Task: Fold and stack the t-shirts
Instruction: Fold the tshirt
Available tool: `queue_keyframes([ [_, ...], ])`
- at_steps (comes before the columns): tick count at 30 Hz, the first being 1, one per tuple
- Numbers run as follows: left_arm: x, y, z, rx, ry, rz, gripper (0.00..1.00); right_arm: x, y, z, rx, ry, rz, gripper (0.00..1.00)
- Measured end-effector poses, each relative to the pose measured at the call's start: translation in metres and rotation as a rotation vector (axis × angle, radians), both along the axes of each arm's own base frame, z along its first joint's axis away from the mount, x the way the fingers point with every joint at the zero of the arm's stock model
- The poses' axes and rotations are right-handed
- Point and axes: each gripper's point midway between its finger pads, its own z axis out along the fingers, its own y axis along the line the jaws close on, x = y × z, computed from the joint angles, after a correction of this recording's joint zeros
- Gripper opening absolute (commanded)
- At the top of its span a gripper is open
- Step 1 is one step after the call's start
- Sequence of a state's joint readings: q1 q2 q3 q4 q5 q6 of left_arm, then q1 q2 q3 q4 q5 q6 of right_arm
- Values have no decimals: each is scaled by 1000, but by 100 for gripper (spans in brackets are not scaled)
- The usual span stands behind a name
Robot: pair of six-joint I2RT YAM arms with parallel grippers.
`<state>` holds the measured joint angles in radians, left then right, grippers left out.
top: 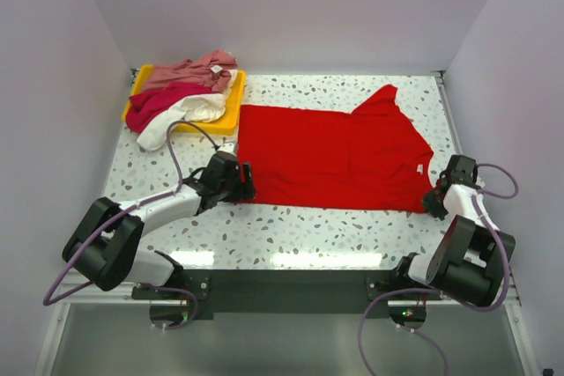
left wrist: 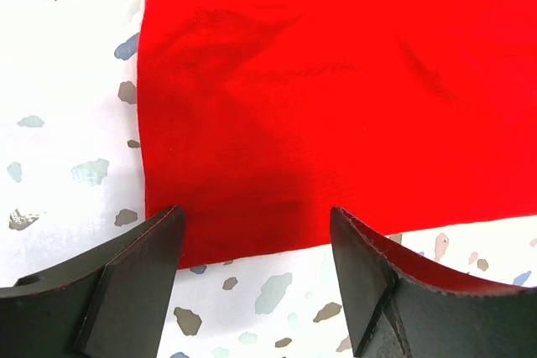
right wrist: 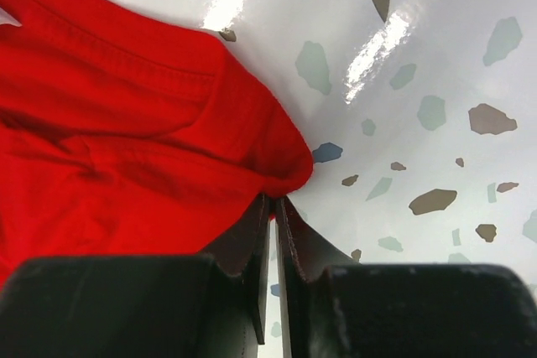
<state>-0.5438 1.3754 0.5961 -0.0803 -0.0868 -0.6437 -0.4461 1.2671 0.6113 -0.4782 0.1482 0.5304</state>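
Note:
A bright red t-shirt (top: 335, 156) lies spread flat on the speckled table, collar end to the right. My left gripper (top: 242, 189) is open at the shirt's near-left corner; in the left wrist view (left wrist: 256, 236) its fingers straddle the hem (left wrist: 252, 249) without gripping it. My right gripper (top: 434, 200) is shut on the shirt's near-right edge, and the right wrist view (right wrist: 273, 200) shows the cloth (right wrist: 285, 165) pinched between the fingertips. Dusty pink (top: 189, 70), crimson-magenta (top: 159, 101) and cream-white (top: 181, 116) shirts lie crumpled at the back left.
The crumpled shirts rest in and over a shallow yellow tray (top: 231, 112) at the table's back left, just beside the red shirt's left edge. White walls enclose the table on the left, back and right.

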Motion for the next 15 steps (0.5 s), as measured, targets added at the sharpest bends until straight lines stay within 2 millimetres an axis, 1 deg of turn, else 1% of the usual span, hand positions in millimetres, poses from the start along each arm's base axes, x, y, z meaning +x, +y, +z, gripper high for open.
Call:
queue_keyframes([
  [3, 0, 1, 0, 6, 4, 2, 75, -1, -2, -1, -9, 9, -6, 0],
  [9, -1, 2, 0, 15, 6, 1, 75, -3, -5, -1, -26, 18, -14, 0],
  [15, 0, 6, 2, 46, 9, -3, 75, -1, -14, 1, -60, 39, -19, 0],
])
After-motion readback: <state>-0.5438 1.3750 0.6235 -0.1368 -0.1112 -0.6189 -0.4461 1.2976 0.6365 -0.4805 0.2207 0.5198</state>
